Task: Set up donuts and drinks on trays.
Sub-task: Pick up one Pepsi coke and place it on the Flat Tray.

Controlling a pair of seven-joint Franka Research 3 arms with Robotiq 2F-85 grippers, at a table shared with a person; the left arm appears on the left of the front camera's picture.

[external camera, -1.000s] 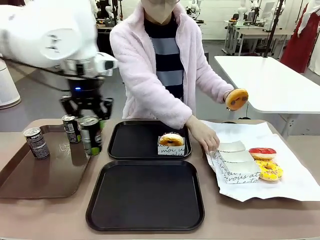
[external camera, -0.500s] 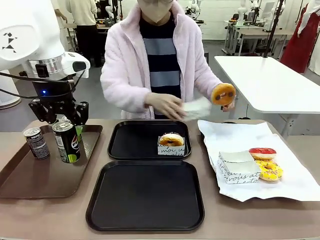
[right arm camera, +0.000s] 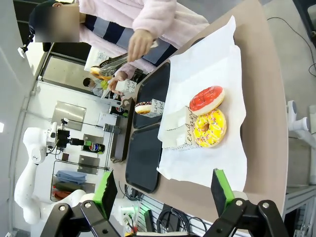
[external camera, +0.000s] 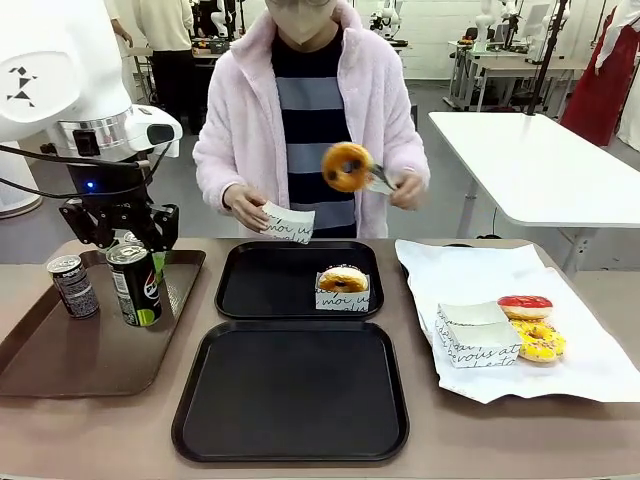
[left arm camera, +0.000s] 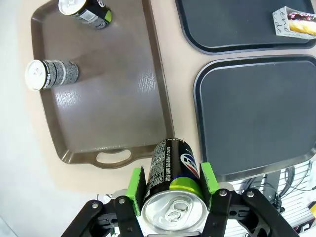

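Note:
My left gripper (external camera: 130, 262) is shut on a dark can (external camera: 133, 286), held above the brown tray (external camera: 60, 350); in the left wrist view the can (left arm camera: 173, 173) sits between the green pads. Another can (external camera: 74, 286) stands on that tray. Two black trays lie mid-table, the far tray (external camera: 250, 290) holding a sleeved donut (external camera: 342, 280), the near tray (external camera: 290, 395) bare. The person holds a tan donut (external camera: 347, 166) in tongs and a paper sleeve (external camera: 286, 224). A red donut (external camera: 524, 305) and a yellow donut (external camera: 540, 340) lie on white paper. My right gripper (right arm camera: 163, 190) is open above the table's right side.
A stack of white paper sleeves (external camera: 475, 330) sits on the white paper sheet (external camera: 590, 370) at the right. A third can (left arm camera: 85, 11) shows on the brown tray in the left wrist view. A white table (external camera: 540, 160) stands behind on the right.
My left arm has carried the can leftward over the brown tray. The person picked up a paper sleeve and brought the tan donut from their side to chest height.

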